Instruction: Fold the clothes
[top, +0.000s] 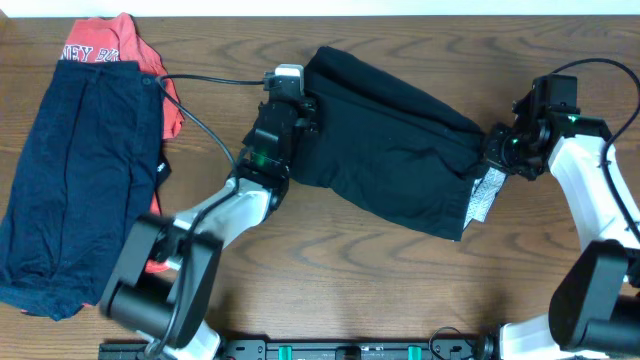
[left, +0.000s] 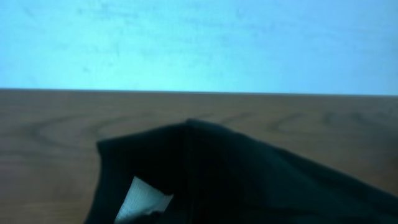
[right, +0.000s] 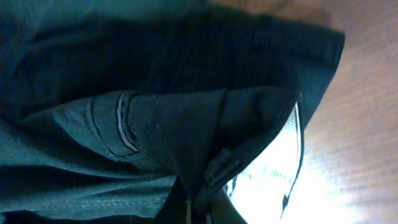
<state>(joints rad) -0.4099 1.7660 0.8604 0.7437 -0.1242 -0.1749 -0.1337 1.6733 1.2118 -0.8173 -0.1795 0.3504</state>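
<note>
Surface: wood-grain top, dark brown, bold figure, smooth with a low sheen.

Black garment: cloth, matt, lying in soft folds. The right wrist view shows a fine weave, raised stitched seams and a small sewn loop.

Its edge strip: pale grey cloth, thinner-looking, speckled from overhead.

Navy shorts: soft cloth, matt, lightly creased.

Red tee: soft cloth, matt, with flat pale printed letters.

Arm shells: white plastic, smooth, slightly glossy. The joint housings are black and matt.

Cable: black, with a smooth sheath.
</note>
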